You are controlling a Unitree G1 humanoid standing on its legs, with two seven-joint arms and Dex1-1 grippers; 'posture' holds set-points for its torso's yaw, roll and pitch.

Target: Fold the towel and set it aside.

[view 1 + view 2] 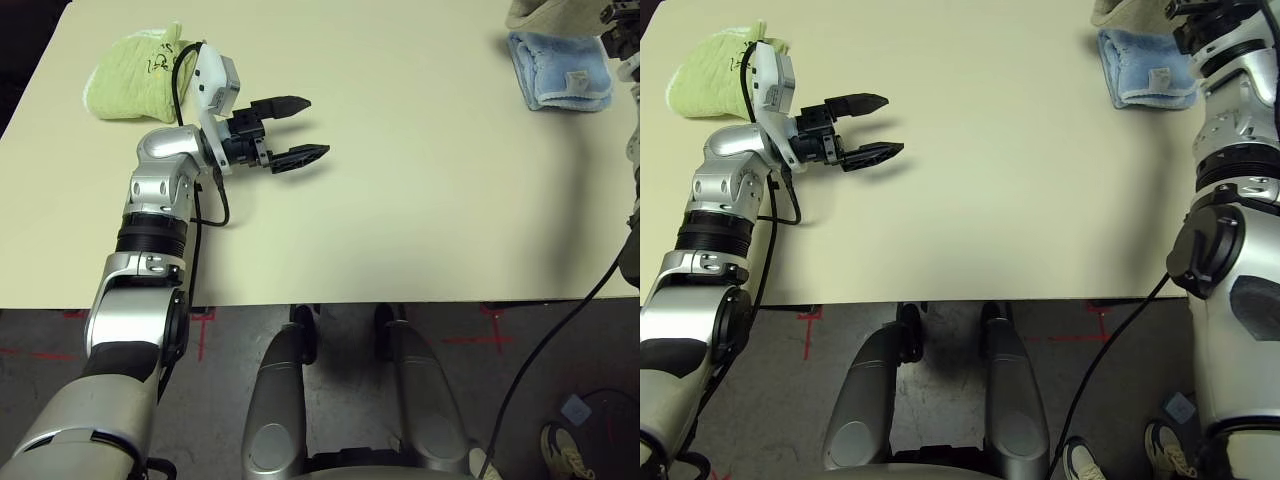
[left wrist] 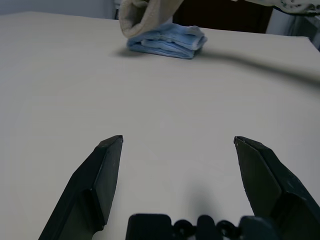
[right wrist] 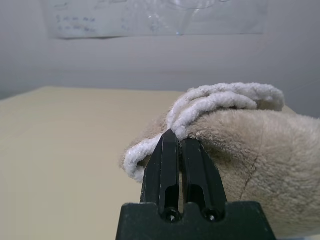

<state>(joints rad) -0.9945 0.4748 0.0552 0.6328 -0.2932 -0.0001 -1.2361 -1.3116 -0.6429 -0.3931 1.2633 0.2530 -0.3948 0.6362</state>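
Note:
The beige towel (image 3: 240, 150) is folded into a thick bundle with its white stitched edges stacked. My right gripper (image 3: 175, 137) is shut on those edges at the table's far right corner. The bundle hangs just above a light blue folded towel (image 1: 562, 72), and its lower part shows there as well (image 2: 145, 17). My left gripper (image 1: 312, 127) hovers low over the left part of the table (image 1: 420, 180), open and holding nothing, pointing toward the right.
A lime green folded towel (image 1: 135, 72) lies at the far left, behind my left wrist. The table's front edge (image 1: 400, 300) runs across the view, with dark floor and red tape marks below it. A black cable hangs at the right.

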